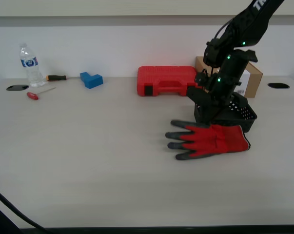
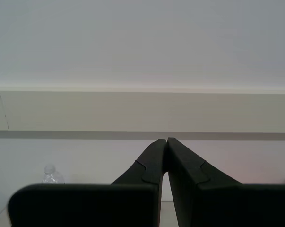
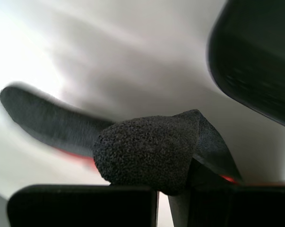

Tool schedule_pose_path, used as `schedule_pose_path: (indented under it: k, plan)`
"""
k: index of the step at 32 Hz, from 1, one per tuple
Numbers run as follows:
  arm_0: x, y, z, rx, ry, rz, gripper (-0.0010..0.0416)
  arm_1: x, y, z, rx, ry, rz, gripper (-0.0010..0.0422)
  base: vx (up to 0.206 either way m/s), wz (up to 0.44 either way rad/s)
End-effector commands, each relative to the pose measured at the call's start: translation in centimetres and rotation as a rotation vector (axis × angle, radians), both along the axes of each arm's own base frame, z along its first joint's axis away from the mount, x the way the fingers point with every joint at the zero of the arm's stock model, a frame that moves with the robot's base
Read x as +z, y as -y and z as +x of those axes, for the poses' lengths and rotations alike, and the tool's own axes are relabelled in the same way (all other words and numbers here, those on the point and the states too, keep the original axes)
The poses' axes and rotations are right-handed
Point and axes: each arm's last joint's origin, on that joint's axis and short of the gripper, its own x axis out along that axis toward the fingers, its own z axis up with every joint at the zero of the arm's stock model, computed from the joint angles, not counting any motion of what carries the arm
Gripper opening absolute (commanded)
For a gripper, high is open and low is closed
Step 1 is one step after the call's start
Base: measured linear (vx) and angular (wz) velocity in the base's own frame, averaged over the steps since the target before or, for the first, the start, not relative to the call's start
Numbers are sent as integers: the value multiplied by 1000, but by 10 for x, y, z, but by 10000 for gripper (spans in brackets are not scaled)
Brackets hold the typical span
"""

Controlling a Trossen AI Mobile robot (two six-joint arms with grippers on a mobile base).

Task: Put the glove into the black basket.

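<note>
Glove: was being lifted off the table by the first gripper, touching the black basket's near wall, fingers pointing away from it.
Black basket: stood in front of the cardboard box.
First gripper: pinched a grey glove fingertip.
Second gripper: jaws together, holding nothing.

Water bottle, screwdrivers, blue block, red case (closed), cardboard box
</note>
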Motion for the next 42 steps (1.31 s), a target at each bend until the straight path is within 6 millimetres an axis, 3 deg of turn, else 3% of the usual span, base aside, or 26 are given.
schedule_pose_path:
  k: [1,6,8,9,11,16,18,20,27,32,34,35,36,41,42]
  plan:
    - [26,-1,7,-2,81,10,-2,1,0,0,0,6,0,0,0,0]
    - [68,-4,21,-5,164,23,-2,1,0,0,0,3,0,0,0,0]
    - [99,-1,37,13,240,-68,-2,0,0,0,0,0,0,0,0,0]
    - [105,-1,40,20,250,-83,-2,0,0,0,0,0,0,0,0,0]
    - [128,11,56,9,305,-133,-2,0,0,0,1,1,0,0,0,0]
    - [137,55,71,-99,327,-145,-2,0,0,0,1,0,0,0,0,0]
    - [130,73,67,-134,270,-145,-2,0,0,0,1,0,0,0,0,0]
    - [121,77,62,-139,247,-151,-2,0,0,0,1,0,0,0,0,0]
    - [82,74,50,-154,265,-111,-2,0,0,0,1,0,0,0,0,0]
    - [74,74,51,-163,291,-103,-2,0,0,0,1,0,0,0,0,0]
    - [52,72,53,-157,238,-68,-2,0,0,0,1,0,0,0,0,0]
    - [25,72,56,-154,181,-73,-2,0,0,0,1,0,0,0,0,0]
    - [11,72,57,-155,151,-77,-2,0,0,0,1,0,0,0,0,0]
    - [-42,71,64,-152,57,-86,-2,0,0,0,0,0,0,0,0,0]
    - [-45,70,64,-151,48,-83,-2,0,0,0,1,1,0,0,0,0]
